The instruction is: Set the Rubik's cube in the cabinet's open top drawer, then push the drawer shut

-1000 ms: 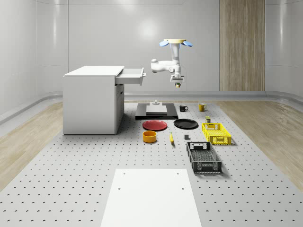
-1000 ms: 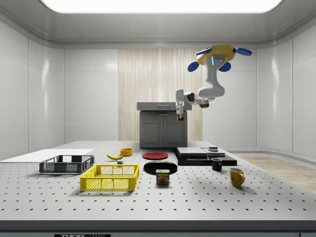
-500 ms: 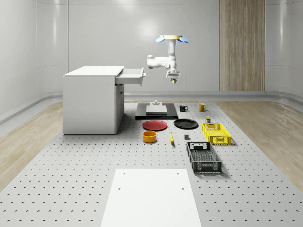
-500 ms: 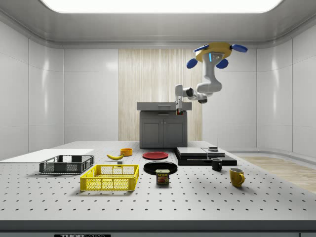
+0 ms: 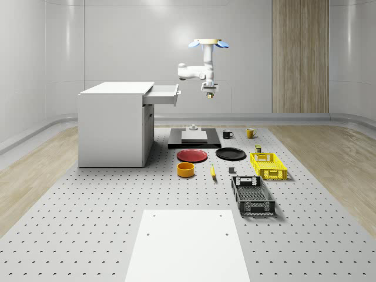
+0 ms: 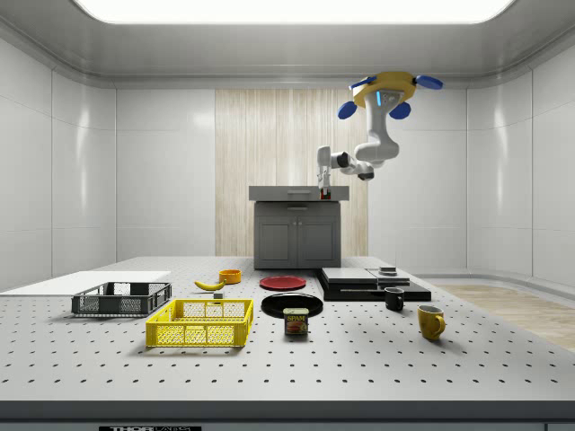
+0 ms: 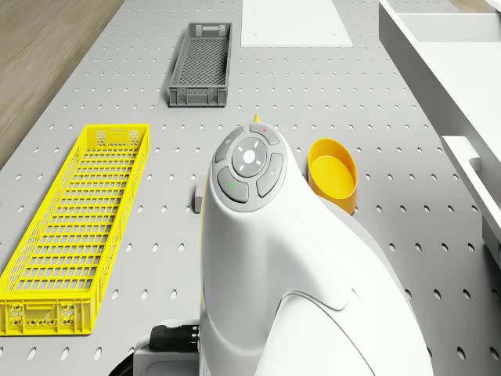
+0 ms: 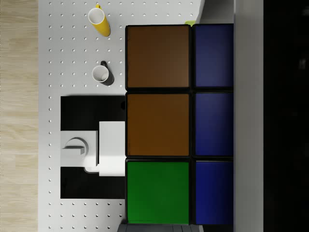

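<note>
The drone hovers high above the tabletop, beside the white cabinet, just off the front of its open top drawer. The gripper hangs level with the drawer, its fingers clamped on the Rubik's cube, well above the black slab and the two mugs.
</note>
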`<state>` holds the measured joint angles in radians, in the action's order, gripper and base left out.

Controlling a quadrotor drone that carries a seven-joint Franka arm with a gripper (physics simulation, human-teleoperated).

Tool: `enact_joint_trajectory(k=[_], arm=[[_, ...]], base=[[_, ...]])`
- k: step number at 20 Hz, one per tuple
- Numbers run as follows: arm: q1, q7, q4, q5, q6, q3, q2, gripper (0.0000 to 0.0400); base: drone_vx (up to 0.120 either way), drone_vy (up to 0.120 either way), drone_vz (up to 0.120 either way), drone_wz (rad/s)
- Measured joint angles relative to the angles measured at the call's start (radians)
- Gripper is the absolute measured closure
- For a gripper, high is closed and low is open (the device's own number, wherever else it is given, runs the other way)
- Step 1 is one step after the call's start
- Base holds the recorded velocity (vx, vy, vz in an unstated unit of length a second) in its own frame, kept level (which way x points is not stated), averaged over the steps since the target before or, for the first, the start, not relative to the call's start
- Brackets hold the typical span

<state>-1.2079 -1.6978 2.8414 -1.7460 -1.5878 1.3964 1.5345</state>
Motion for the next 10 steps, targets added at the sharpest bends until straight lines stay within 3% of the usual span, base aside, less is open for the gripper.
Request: enact_joint_trajectory(k=[10], arm=[[-0.002,-0.002,0.0,0.004,-0.01,0.001,0.011,0.0075]], base=[[0.0,-0.12,0.12,0.0]])
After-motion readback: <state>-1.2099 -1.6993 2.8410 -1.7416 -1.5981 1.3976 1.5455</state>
